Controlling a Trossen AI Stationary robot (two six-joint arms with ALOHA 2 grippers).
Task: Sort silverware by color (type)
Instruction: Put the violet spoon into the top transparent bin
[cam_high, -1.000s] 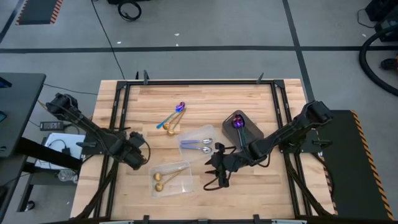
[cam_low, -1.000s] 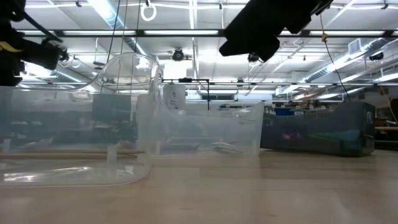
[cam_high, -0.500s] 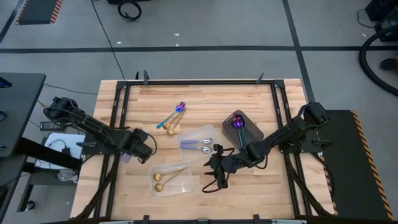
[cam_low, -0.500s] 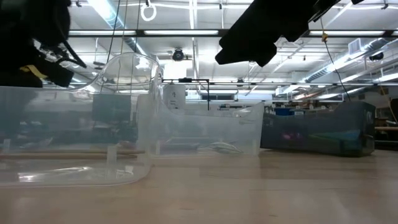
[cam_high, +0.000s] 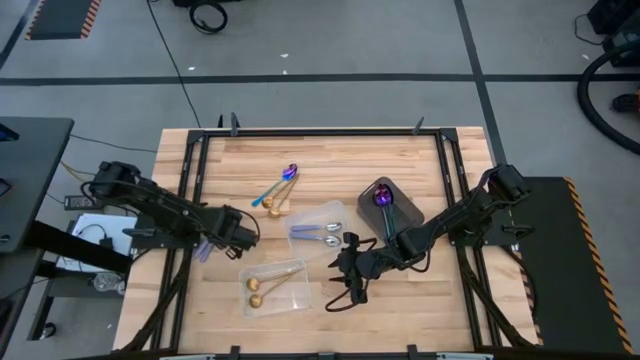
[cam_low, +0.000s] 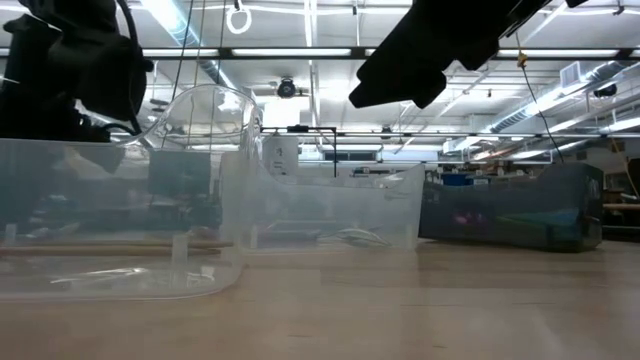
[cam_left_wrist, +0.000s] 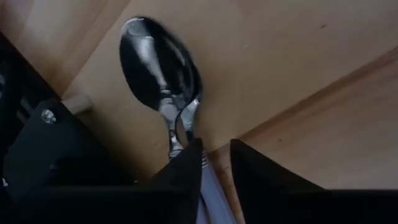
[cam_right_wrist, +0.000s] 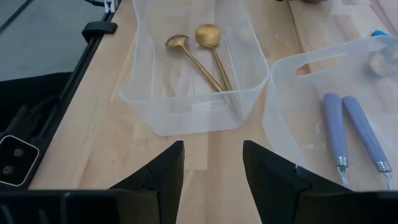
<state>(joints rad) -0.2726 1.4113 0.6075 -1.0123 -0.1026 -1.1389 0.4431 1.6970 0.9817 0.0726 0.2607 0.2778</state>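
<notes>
My left gripper (cam_high: 243, 236) (cam_left_wrist: 214, 149) hangs over the table's left side, just left of the clear trays, slightly open above two silver-bowled spoons (cam_left_wrist: 158, 65) with lilac handles. My right gripper (cam_high: 340, 285) (cam_right_wrist: 211, 155) is open above the table, just right of the near clear tray (cam_high: 275, 283), which holds two gold spoons (cam_right_wrist: 202, 53). The far clear tray (cam_high: 318, 232) holds two more lilac-handled spoons (cam_right_wrist: 351, 134). Three loose spoons (cam_high: 278, 190), one purple-blue and two gold, lie on the wood farther back. A purple spoon (cam_high: 381, 198) lies in the dark grey tray (cam_high: 398, 215). My left gripper holds nothing between its two fingers. The spoons lie beneath the fingers, bowls (cam_left_wrist: 158, 65) sticking out past the fingertips and the lilac handle ends (cam_high: 204, 249) trailing back under the wrist. They lie on the table.
The black frame rails (cam_high: 190, 200) run along the table's left and right sides. Bare wood lies along the near edge (cam_high: 400, 320) and the far edge (cam_high: 330, 150). In the low view the clear trays (cam_low: 200, 200) stand close in front.
My left gripper has moved toward the table's right and slightly toward the far edge, closer to the clear trays. My right gripper has stayed nearly still.
</notes>
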